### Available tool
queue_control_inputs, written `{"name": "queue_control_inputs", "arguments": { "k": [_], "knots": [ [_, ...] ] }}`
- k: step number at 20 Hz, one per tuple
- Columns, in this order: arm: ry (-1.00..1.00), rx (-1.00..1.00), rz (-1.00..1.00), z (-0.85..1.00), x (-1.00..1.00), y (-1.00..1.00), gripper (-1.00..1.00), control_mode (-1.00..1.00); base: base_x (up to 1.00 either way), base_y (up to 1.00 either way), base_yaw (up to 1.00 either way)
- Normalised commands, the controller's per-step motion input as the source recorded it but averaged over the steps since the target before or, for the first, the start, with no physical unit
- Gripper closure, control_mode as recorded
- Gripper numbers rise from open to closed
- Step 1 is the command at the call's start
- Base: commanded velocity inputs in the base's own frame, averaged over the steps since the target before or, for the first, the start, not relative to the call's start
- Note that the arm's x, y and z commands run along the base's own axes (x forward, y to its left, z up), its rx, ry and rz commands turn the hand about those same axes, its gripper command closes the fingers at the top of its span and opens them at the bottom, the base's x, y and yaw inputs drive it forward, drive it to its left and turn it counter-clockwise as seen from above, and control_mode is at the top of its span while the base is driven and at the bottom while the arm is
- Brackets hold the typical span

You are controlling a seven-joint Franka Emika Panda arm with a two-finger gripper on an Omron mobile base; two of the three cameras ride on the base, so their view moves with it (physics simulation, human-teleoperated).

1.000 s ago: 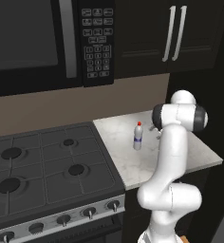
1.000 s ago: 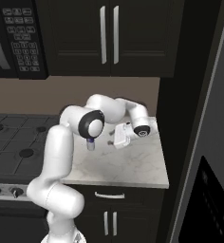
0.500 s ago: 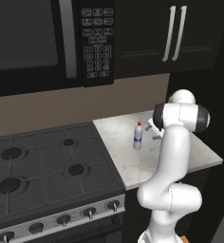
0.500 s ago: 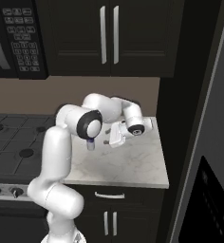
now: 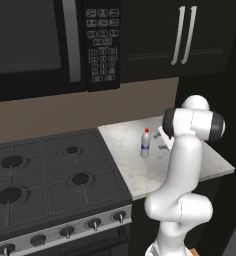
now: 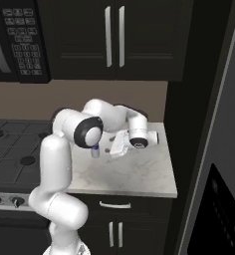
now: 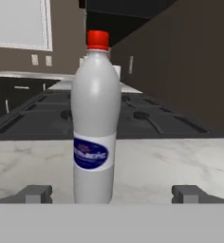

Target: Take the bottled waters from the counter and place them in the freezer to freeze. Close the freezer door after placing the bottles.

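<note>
Upright bottle (image 7: 95,123) mid-counter (image 7: 180,161), in front of wide-open gripper (image 7: 113,193) fingers.

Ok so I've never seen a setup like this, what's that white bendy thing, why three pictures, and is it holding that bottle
The white bendy thing is a robot arm in a computer-rendered kitchen. Two pictures come from cameras riding on its base, one behind it to the left, one to the right, so they show the same scene from two sides. The third comes from a camera on the arm's hand, looking out along its pincer.

On the marble counter, beside the black stovetop, stands one upright water bottle with a red cap and a blue label.

Nothing is held. In the hand picture the two dark fingertips stand wide apart, one on each side of the bottle's base, so the pincer is open and lined up on the bottle.
</note>
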Motion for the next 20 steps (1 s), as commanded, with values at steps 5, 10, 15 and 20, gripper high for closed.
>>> {"name": "queue_control_inputs", "arguments": {
  "k": [5, 10, 15, 20],
  "knots": [
    [0.01, 0.09, -0.11, 0.07, -0.15, 0.00, -1.00, -1.00, 0.00, 0.00, 0.00],
    [0.04, 0.10, -0.02, 0.02, -0.01, 0.00, -1.00, -1.00, 0.00, 0.00, 0.00],
    [0.06, 0.02, 0.00, 0.00, 0.00, 0.14, -1.00, -1.00, 0.00, 0.00, 0.00],
    [0.05, 0.00, 0.00, 0.00, 0.00, 0.11, -1.00, -1.00, 0.00, 0.00, 0.00]
  ]
}}
